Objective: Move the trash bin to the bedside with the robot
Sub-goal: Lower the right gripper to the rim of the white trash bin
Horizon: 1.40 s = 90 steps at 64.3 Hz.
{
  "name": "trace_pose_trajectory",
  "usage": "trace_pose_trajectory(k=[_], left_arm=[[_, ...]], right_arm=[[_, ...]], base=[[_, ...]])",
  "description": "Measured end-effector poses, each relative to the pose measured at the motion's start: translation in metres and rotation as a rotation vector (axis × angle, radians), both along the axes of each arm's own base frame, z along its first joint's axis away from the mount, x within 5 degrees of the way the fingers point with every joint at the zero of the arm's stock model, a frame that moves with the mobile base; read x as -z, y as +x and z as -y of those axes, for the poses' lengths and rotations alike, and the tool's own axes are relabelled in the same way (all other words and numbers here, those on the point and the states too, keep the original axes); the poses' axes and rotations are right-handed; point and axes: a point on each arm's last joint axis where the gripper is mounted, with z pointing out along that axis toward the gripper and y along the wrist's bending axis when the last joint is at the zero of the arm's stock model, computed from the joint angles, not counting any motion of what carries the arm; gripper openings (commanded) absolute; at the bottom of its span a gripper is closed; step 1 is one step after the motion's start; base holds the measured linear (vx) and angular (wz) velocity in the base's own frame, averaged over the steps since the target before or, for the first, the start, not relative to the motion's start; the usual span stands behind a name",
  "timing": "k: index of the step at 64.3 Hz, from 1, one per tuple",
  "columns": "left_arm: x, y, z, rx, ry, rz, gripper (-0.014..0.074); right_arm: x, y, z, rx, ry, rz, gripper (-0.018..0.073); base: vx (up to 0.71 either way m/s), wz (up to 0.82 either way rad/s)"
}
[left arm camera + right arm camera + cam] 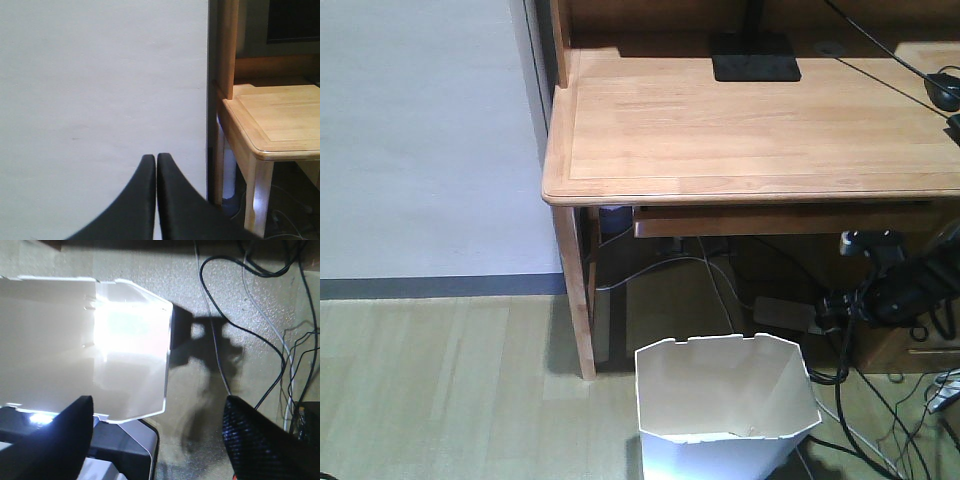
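The white trash bin (720, 400) stands on the floor in front of the desk, with its cream inside showing. In the right wrist view it (100, 340) fills the left half, seen from above. My right gripper (157, 402) is open and empty. One finger is over the bin's near rim and the other is over the floor to its right. I cannot tell whether it touches the rim. In the front view the black right arm (890, 290) hangs above and to the right of the bin. My left gripper (156, 159) is shut and empty, facing a white wall. The bed is out of view.
A light-wood desk (740, 130) stands close behind the bin, with its leg (578, 300) to the left; it also shows in the left wrist view (280, 120). Several cables (250, 335) and a power strip (785, 312) lie on the floor to the right. A wall (420, 130) is on the left.
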Motion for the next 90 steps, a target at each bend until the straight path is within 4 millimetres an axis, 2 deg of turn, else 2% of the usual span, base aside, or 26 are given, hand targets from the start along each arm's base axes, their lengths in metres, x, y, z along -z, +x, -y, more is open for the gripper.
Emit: trace_pose_trajectory(k=[19,30,42,60,69,74,81,87,90], left_arm=[[0.000,0.000,0.000,0.000,0.000,0.000,-0.0006],[0.000,0.000,0.000,0.000,0.000,0.000,-0.0006],[0.000,0.000,0.000,0.000,0.000,0.000,-0.0006],[0.000,0.000,0.000,0.000,0.000,0.000,-0.0006],[0.000,0.000,0.000,0.000,0.000,0.000,-0.0006],[0.000,0.000,0.000,0.000,0.000,0.000,-0.0006],[0.000,0.000,0.000,0.000,0.000,0.000,-0.0006],[0.000,0.000,0.000,0.000,0.000,0.000,-0.0006],[0.000,0.000,0.000,0.000,0.000,0.000,-0.0006]], right_arm=[[0.085,0.006,0.002,-0.026,0.012,-0.112,0.0522],[0.123,0.007,0.003,-0.005,0.019,-0.151,0.0522],[0.154,0.013,0.001,-0.015,0.017,-0.159,0.0522],[0.188,0.030,-0.013,-0.057,0.016,-0.139,0.0522],[0.205,0.031,-0.014,-0.037,0.034,-0.158,0.0505],[0.214,0.030,-0.015,-0.041,0.040,-0.178,0.0466],[0.227,0.027,-0.014,-0.050,0.039,-0.219,0.0335],[0.235,0.025,-0.014,-0.052,0.036,-0.262,0.0149],[0.238,0.024,-0.014,-0.045,0.039,-0.284,0.0022]], base=[[0.00,0.00],[0.00,0.00],[0.00,0.00],[0.00,0.00],[0.00,0.00],[0.00,0.00],[0.00,0.00],[0.00,0.00],[0.00,0.00]])
